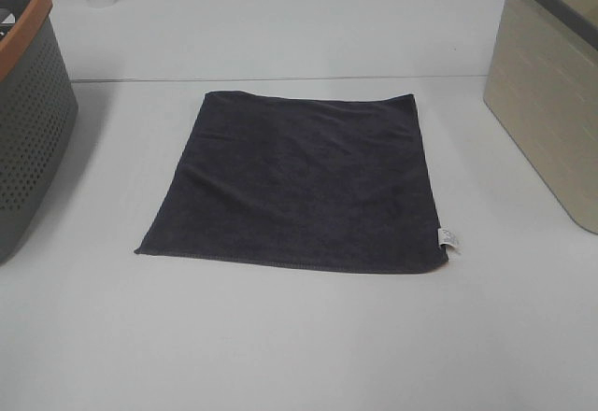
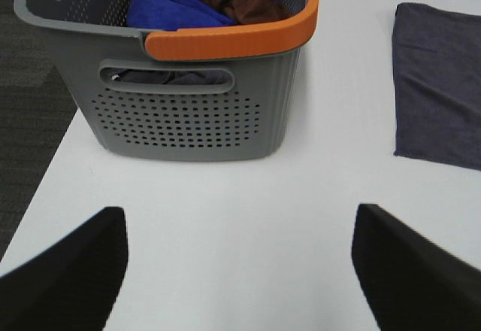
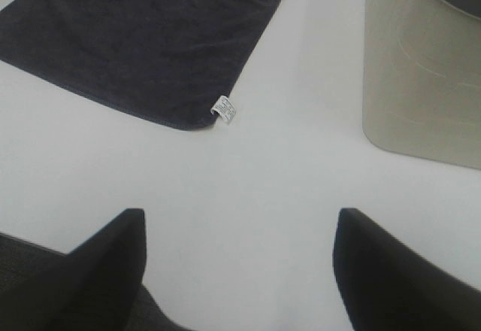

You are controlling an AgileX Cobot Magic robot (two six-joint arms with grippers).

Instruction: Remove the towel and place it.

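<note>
Exterior high view: towel (image 1: 304,177) lies flat between two baskets, edges free. Both claws (image 2: 239,271) (image 3: 239,271) wide open, holding nothing.

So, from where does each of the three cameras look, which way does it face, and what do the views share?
Exterior high: mounted high, looking down on the white table with the towel spread flat; no arm shows.
Left wrist: on the left arm, facing the grey basket; the open left gripper shows.
Right wrist: on the right arm, facing the beige basket; the open right gripper shows.
Shared: all three see the towel; its white tag shows in the exterior and right wrist views.
</note>
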